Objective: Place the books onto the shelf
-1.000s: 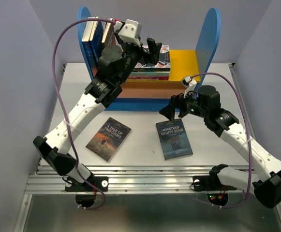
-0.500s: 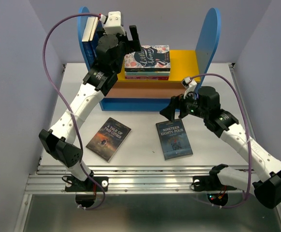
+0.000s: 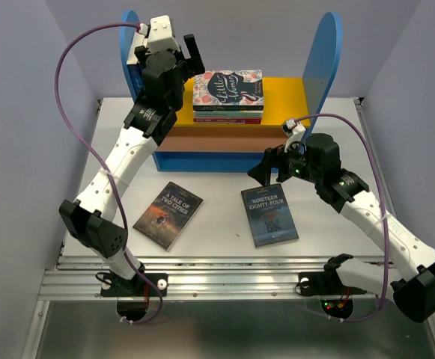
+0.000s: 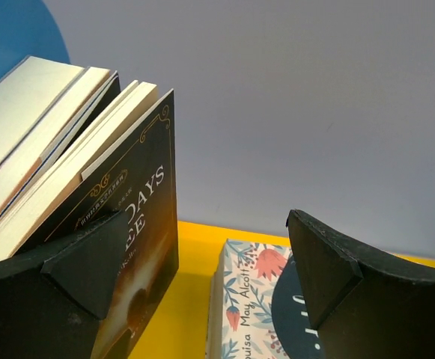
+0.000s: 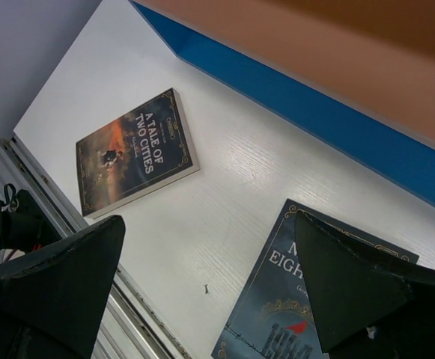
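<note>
Since the earlier frame, the left pincer (image 3: pixel 183 54) is being found shifted leftward and back along the shelf (image 3: pixel 320 60), so the floral stack (image 3: pixel 228 91) is now being shown uncovered; the right arm is being seen unchanged.

The left pincer's jaws are being held wide apart with nothing gripped, high beside the left panel (image 3: pixel 129 26). Three books (image 4: pixel 49 142) are being kept upright against that panel on the yellow board (image 3: pixel 286 93), the outermost being Three Days (image 4: pixel 144 224), just beside the left finger in the wrist view. The floral stack is lying flat on the same board, apart from them.

The right pincer (image 5: pixel 210 221) is likewise being held open and empty above the table (image 3: pixel 224 168). Tale of Two Cities (image 3: pixel 168 215) and Nineteen Eighty-Four (image 3: pixel 269 215) are lying flat on the table, in front of the shelf, apart from each other.
</note>
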Controlling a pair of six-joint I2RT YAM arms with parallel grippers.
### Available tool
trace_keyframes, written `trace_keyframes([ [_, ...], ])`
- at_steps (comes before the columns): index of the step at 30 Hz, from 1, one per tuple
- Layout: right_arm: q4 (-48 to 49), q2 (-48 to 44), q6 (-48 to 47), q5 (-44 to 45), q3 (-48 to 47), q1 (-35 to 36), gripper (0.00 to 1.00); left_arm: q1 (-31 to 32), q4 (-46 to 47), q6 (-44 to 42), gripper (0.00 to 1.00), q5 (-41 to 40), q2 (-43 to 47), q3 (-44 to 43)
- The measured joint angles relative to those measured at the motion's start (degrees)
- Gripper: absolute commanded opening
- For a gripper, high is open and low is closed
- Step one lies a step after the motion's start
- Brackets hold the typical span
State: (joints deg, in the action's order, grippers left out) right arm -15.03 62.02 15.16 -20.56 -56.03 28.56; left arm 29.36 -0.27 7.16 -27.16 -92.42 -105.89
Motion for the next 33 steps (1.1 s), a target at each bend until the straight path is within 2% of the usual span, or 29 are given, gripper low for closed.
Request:
trace_keyframes([
  [5,-0.02,0.22,0.0,0.37,0.0,0.02,1.0,-0.24,0.9,0.42,0.99,-2.54,-1.27,0.0],
  [18,-0.04,0.28,-0.39,1.38,0.0,0.0,1.0,-0.24,0.44,2.25,0.99,-3.15,-7.28,-0.13],
  [33,-0.04,0.37,-0.42,1.97,0.0,0.0,1.0,0.94,-1.2,3.63,0.99,-14.75,-7.65,-1.95],
])
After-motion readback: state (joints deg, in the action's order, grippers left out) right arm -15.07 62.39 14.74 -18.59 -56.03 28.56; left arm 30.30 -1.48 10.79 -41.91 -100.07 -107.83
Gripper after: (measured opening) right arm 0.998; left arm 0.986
